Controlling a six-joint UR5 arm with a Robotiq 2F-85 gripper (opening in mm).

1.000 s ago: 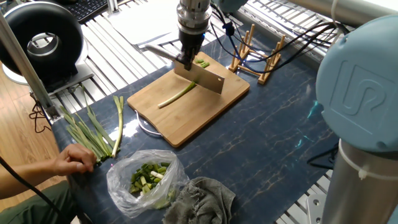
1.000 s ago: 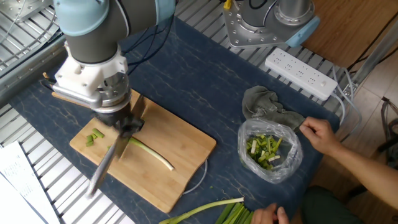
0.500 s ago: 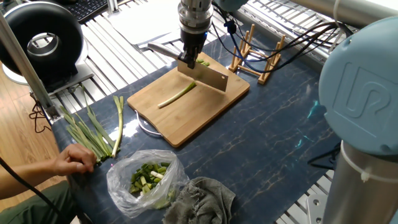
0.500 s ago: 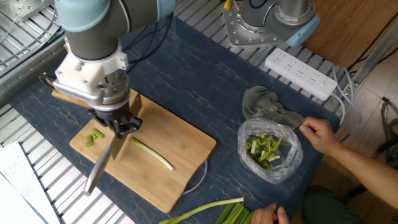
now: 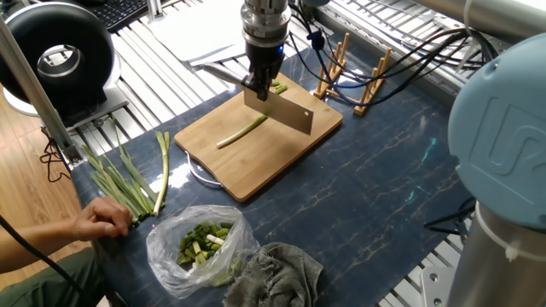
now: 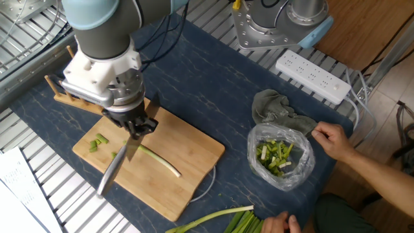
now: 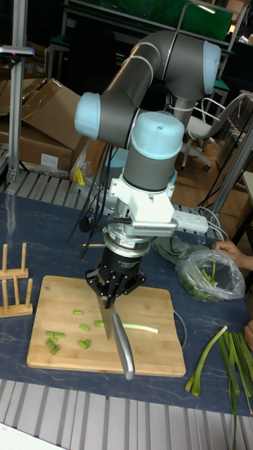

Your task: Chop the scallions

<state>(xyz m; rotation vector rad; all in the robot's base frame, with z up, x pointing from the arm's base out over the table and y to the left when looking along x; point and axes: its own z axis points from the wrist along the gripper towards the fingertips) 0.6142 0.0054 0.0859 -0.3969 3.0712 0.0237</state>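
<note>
- While blade hangs over board: tool (image 6: 137, 124) clamped on knife (image 5: 281, 108), blade pinched near its top edge between fingers (image 7: 112, 283); blade raised, tilted, handle low toward near edge in tall view.
- Scallions (image 6: 157, 160) flat on cutting board (image 5: 256, 149), mid-frame in both fixed views; green end under blade, pale end pointing away toward board's side edge.
- Cut bits (image 7: 65, 337) scattered lower left of board in tall view, some close to remaining stalk; matching bits (image 6: 99, 142) at left of board in other fixed view.
- Judged step: lift between chops, ready for next slice off green end.
- To do well: keep blade square across stalk, not slanted along it; drop straight down, edge meeting wood along full width of stalk, else a strand left uncut.
- Advance only a short way along stalk toward pale end, so bits match those already cut.
- Stalk loose, nothing pinning it: likely to roll or skid under blade; slow press better than a jab.
- Watch for bits clinging to blade face on the lift.
- Off-board, lower part of frame: uncut stalks (image 5: 119, 179) on worktop (image 5: 384, 179), bag of chopped greens (image 5: 200, 243), grey cloth (image 6: 278, 110); person's hand (image 5: 102, 217) resting near bundle, well clear of blade.
- Wooden rack (image 5: 354, 77) just beyond board, upper right; clearance on knife swing worth minding.
</note>
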